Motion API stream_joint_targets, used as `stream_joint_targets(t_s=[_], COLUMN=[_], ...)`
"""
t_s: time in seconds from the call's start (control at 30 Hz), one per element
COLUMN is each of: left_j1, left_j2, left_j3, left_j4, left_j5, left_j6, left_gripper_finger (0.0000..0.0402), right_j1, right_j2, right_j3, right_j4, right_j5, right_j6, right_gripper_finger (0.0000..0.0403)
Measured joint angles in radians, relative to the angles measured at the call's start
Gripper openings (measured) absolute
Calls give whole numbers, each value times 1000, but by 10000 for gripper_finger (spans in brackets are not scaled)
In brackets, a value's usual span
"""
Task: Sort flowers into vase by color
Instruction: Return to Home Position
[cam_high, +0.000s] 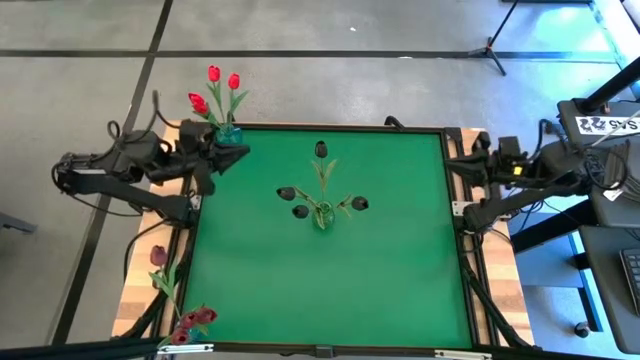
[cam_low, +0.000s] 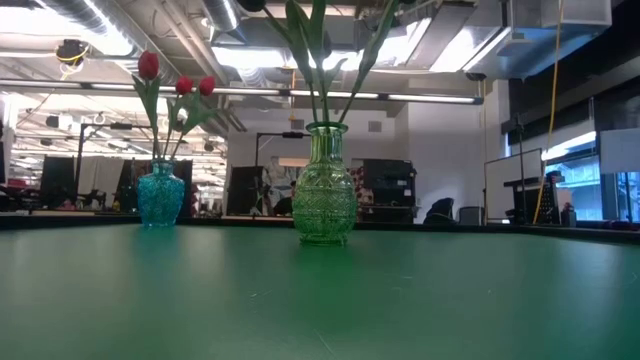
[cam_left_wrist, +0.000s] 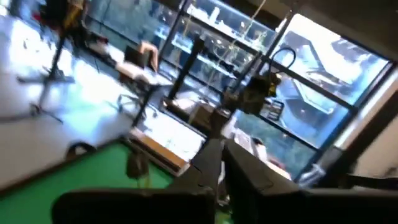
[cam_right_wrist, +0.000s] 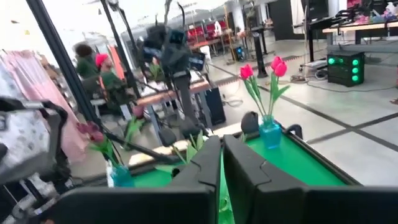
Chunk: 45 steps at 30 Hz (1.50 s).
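Reading the high view first: the left gripper (cam_high: 236, 152) sits at the table's (cam_high: 330, 290) top-left corner, its tip high above the table and well clear of the blue vase (cam_high: 228, 133) of red tulips (cam_high: 214, 92). The right arm (cam_high: 510, 170) is folded at the right edge, well apart from all the flowers. The green vase (cam_high: 322, 215) with dark tulips (cam_high: 300, 211) stands mid-table, and the maroon tulips (cam_high: 190, 320) stand off the bottom-left corner. Low view: both vases are upright with their stems near vertical, and no gripper shows. Left wrist view: the fingers are pressed together around nothing, and the camera looks out over the table edge into the room. Right wrist view: the right gripper (cam_right_wrist: 221, 158) is clenched and empty, aimed across the table, and the maroon stems stand in a second blue vase (cam_right_wrist: 121, 176). Judgement: the sorting looks finished, so only the retreat is left. The red-tulip vase stands far below the raised left gripper, so that arm should draw back along its own axis, away from the mat, to leave the vase undisturbed.
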Motion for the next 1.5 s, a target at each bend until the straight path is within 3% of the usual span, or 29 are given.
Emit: stream_joint_targets(t_s=[0.1, 0.2, 0.27, 0.37, 0.5, 0.6, 0.8, 1.0, 1.23, 1.5], left_j1=[12, 11, 11, 12, 12, 11, 11, 10, 11, 11], left_j2=[-4, -29, -49, -83, -148, -227, -338, -430, -564, -719], left_j3=[0, -8, -35, -114, -277, -412, -654, -800, -933, -1046], left_j4=[-21, -82, -56, -1, 49, 116, 413, 497, 528, 502], left_j5=[-15, 141, 219, 243, 250, 258, 306, 313, 345, 340], left_j6=[90, 173, 206, 257, 278, 292, 349, 356, 366, 383], left_gripper_finger=[16, 16, 16, 16, 16, 16, 16, 16, 16, 16], right_j1=[0, 0, 0, 0, -11, -60, -209, -404, -552, -596], right_j2=[-34, -53, -69, -87, -87, -87, -154, -228, -321, -489], right_j3=[-1, -25, -84, -185, -296, -362, -481, -577, -713, -920], right_j4=[5, 3, 77, 215, 321, 343, 396, 429, 455, 641], right_j5=[4, 6, -61, -237, -242, -219, -423, -614, -626, -598], right_j6=[8, 4, -36, -150, -232, -227, -201, -160, -237, -258], right_gripper_finger=[19, 19, 19, 19, 19, 19, 19, 19, 19, 19])
